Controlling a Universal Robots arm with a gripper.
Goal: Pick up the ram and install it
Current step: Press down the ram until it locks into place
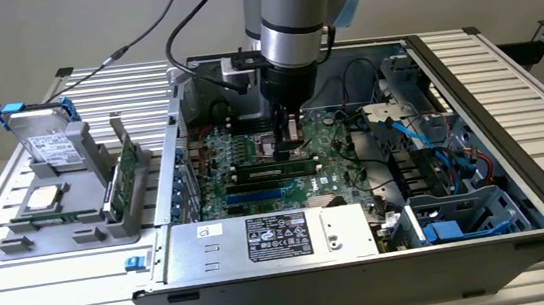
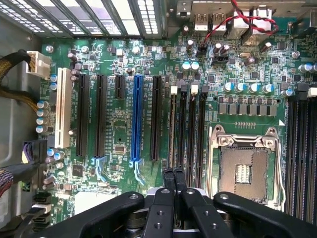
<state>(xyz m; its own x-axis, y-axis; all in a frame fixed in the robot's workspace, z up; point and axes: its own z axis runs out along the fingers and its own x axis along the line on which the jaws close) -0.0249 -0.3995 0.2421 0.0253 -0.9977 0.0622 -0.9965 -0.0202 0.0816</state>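
Note:
The ram (image 1: 274,173), a long narrow green stick with dark chips, stands on edge in a memory slot on the motherboard (image 1: 242,155) inside the open computer case. My gripper (image 1: 289,153) hangs straight down over the board, its tips just behind and above the stick. In the wrist view the two black fingers (image 2: 169,174) are pressed together with nothing between them. My gripper (image 2: 174,172) sits over the outermost of several black memory slots (image 2: 188,129), beside the empty processor socket (image 2: 242,171). Whether the tips touch the stick I cannot tell.
The case walls (image 1: 496,121) surround the board, with the power supply (image 1: 271,240) at the front and cables and a drive cage (image 1: 461,216) on the exterior view's right. A grey fixture (image 1: 58,228) outside on the left holds a hard drive (image 1: 49,145), a silver chip (image 1: 44,197) and an upright green card (image 1: 127,171).

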